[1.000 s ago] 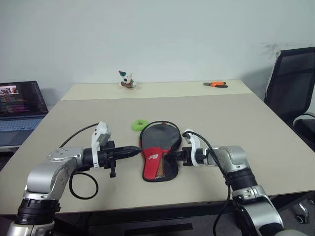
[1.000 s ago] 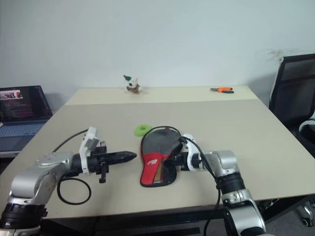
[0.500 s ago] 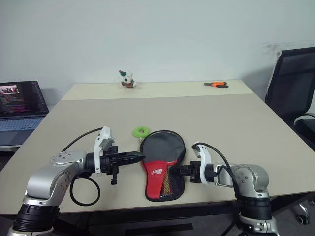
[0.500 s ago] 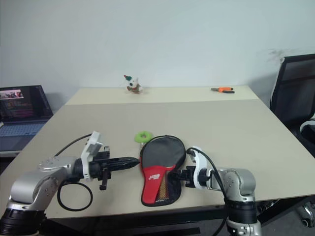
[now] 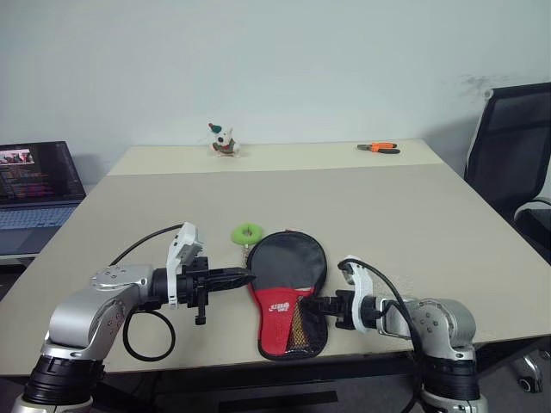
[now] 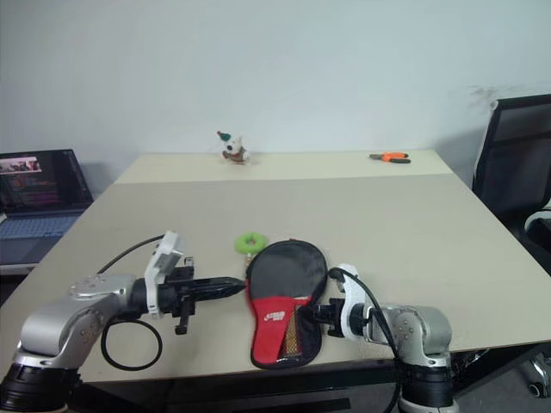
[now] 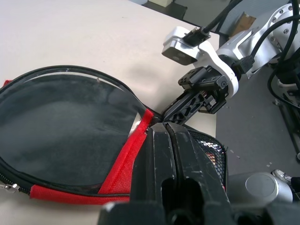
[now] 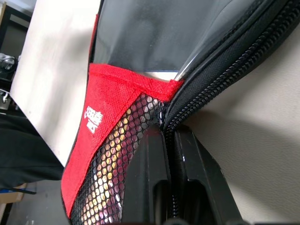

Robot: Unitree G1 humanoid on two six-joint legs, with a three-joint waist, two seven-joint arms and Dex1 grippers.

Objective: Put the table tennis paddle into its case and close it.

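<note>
The table (image 5: pixel 413 206) carries the case (image 5: pixel 288 292) near its front edge, lying flat with the round black end toward 12 o'clock and the red mesh-pocket end toward 6 o'clock. The paddle itself cannot be made out apart from the case; judging by the full, flat shape and a pale strip behind the mesh, it is probably already inside. What is left, as far as I can judge, is finishing the zip, and how far round it is shut is not clear.

The left gripper (image 5: pixel 244 277) sits at 9 o'clock of the case, its fingers clenched together, tip touching the case's edge where black meets red. Whether it pinches fabric or only presses against it I cannot tell. The right gripper (image 5: pixel 312 304) is at 4 o'clock of the case, fingers closed tight on the zip edge beside the mesh pocket, as the right wrist view shows.

A green ring (image 5: pixel 247 232) lies just past the case at 11 o'clock.

Compared with a second ago, the right gripper has drawn back toward the table's front edge, and the case has slid nearer and flattened out. The left gripper has hardly shifted.
</note>
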